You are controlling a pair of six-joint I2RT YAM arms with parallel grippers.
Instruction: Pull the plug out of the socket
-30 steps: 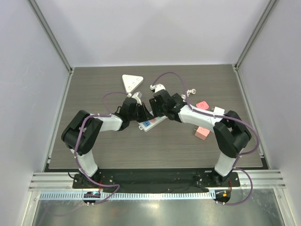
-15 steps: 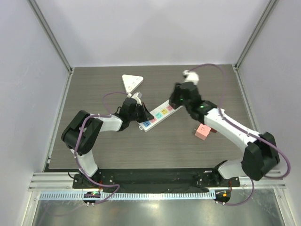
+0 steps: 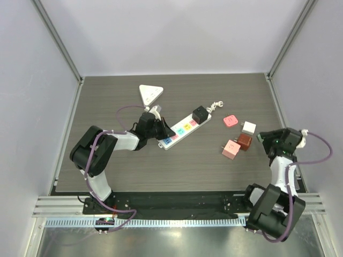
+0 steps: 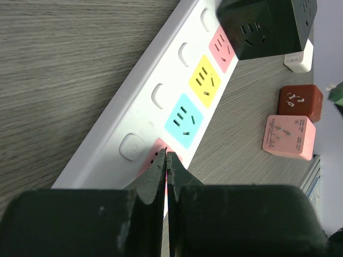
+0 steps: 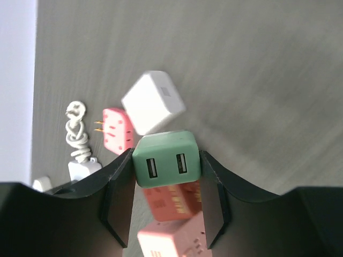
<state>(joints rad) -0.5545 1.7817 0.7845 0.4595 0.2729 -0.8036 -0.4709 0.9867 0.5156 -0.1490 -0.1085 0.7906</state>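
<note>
At right end effector (image 5: 166, 182): clenched on the green plug (image 5: 166, 158); one finger on each side face; two USB ports face the wrist camera
Green plug: free of the power strip (image 3: 182, 127); held at the right side of the table (image 3: 123, 166), well apart from the strip
Beneath the plug, right wrist view: white cube (image 5: 154, 101); pink plug (image 5: 117, 128) with two prongs; coiled white cord (image 5: 77, 134); view somewhat blurred
Left end effector (image 4: 166, 160): fingers pressed together, nothing between them; tips on the pink socket at the strip's near end, just beside a round button
Power strip: white, lying at an angle; blue, yellow and pink sockets in a row; black cube adapter (image 4: 265, 24) seated at the far end
Right of strip: dark red adapter (image 4: 300, 101) and pink adapter (image 4: 288, 136), side by side
Far left of table: white triangular block (image 3: 150, 93)
</note>
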